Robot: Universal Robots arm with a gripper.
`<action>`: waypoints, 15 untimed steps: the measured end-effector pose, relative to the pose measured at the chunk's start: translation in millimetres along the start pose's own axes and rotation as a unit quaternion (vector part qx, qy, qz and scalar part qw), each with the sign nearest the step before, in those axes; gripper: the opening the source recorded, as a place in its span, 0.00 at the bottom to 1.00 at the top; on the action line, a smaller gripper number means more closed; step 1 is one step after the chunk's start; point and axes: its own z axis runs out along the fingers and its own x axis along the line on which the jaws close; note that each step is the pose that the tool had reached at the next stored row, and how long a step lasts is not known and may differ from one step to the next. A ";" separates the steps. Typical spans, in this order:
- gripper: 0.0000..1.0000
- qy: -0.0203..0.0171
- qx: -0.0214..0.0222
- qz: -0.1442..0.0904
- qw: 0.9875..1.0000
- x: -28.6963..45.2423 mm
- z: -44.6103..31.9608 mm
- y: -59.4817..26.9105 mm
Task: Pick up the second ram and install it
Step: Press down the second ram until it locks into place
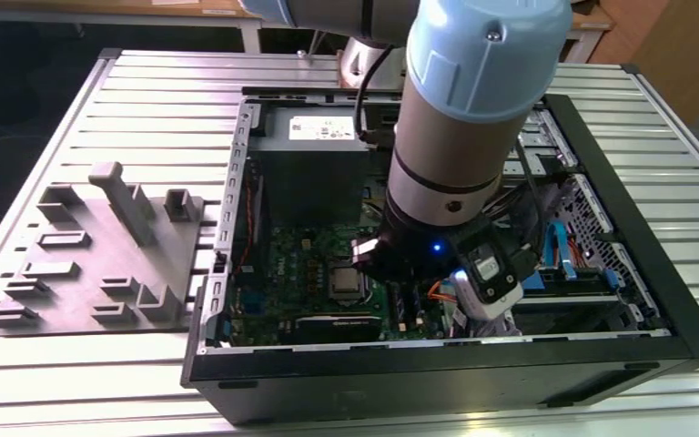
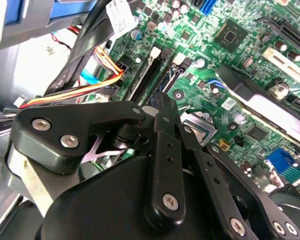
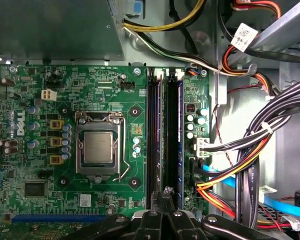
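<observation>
Since the end effector point(image 3: 165, 192) hangs low inside the computer case point(image 1: 447, 364) with its fingers drawn together and no stick visible between them, the step in hand looks like seating rather than carrying. The second ram point(image 3: 180, 145), judged to be the blue-edged stick standing in the slot nearer the cables point(image 3: 250, 165), lies just ahead of the closed fingertips in the second wrist view, where its blue edge point(image 2: 166, 82) shows in the slot. To do this well, the push should come straight down onto the stick's top edge, square to the green board point(image 3: 40, 65). Any tilt would lift one end and leave a latch unclicked. The fingertips should stay centred over the narrow edge so they do not slide off onto the other stick point(image 3: 153, 145), which sits parallel a couple of slots away toward the processor point(image 3: 97, 148). The bundled cables run close beside the slots, so the arm needs to keep clear of them. The second ram itself is long, thin and flat. It is dark with a blue sheen along its edge and runs nearly the full length of its black slot. Whether both ends are fully latched cannot be told. In the exterior view the end effector point(image 1: 417, 273) is down among the parts of the case, which rests on the ribbed metal table point(image 1: 143, 91).
</observation>
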 end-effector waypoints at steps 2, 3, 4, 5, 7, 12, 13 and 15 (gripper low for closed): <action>0.10 0.000 0.000 0.000 1.000 0.0 0.6 0.0; 0.10 0.000 0.000 0.000 1.000 0.0 1.5 0.0; 0.10 0.000 0.000 0.000 1.000 0.0 2.0 -0.1; 0.10 0.000 0.000 0.000 1.000 0.0 2.5 -0.1; 0.10 0.000 0.000 0.000 1.000 0.1 4.2 -0.2; 0.10 0.000 0.002 0.000 1.000 0.2 9.8 -0.5; 0.10 0.000 0.002 0.000 1.000 0.3 11.3 -0.6; 0.10 0.000 0.002 0.000 1.000 0.3 12.6 -0.6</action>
